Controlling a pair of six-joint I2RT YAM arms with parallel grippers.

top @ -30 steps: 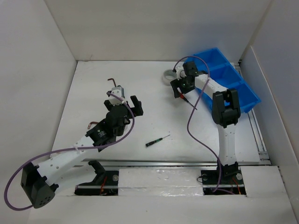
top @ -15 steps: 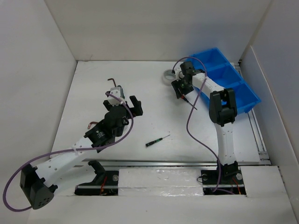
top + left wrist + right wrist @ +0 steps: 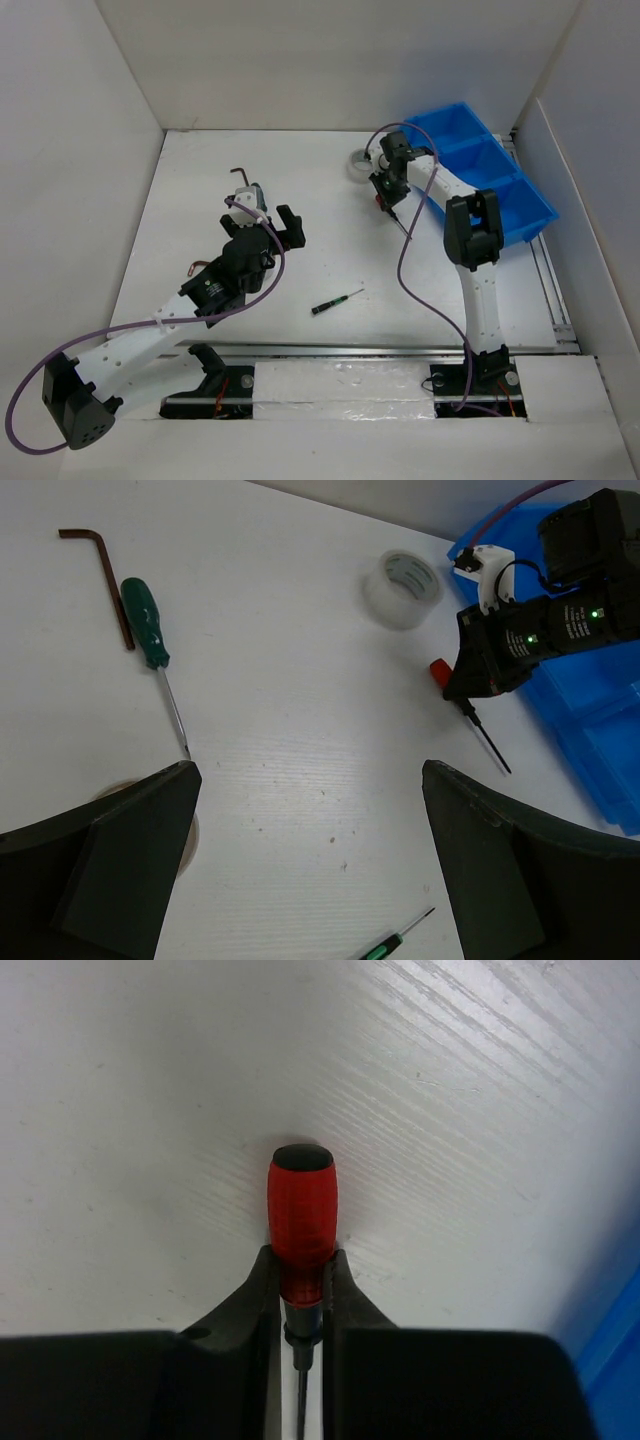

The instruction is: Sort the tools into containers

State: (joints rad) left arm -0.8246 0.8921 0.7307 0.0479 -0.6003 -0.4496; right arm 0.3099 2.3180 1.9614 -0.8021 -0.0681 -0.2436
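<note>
My right gripper [image 3: 302, 1272] is shut on the red-handled screwdriver [image 3: 300, 1205], which lies on the table. The jaws pinch the lower end of the handle, and the dark shaft runs back between them. In the top view this gripper [image 3: 385, 193] sits just left of the blue bin [image 3: 455, 120], and the shaft tip pokes out below it. My left gripper [image 3: 310, 865] hovers open over bare table, holding nothing. A clear tape roll [image 3: 402, 575], a green-handled screwdriver [image 3: 147, 623], a dark hex key [image 3: 105, 565] and a small thin screwdriver [image 3: 335, 303] lie loose.
The blue bin has three compartments in a row along the right edge, and the ones in view look empty. White walls enclose the table on three sides. A purple cable [image 3: 405, 265] loops beside the right arm. A metal rail [image 3: 400, 348] runs along the near edge.
My right gripper's jaws have closed onto the red handle, and that wrist has shifted slightly left and away. The left arm has barely moved.
</note>
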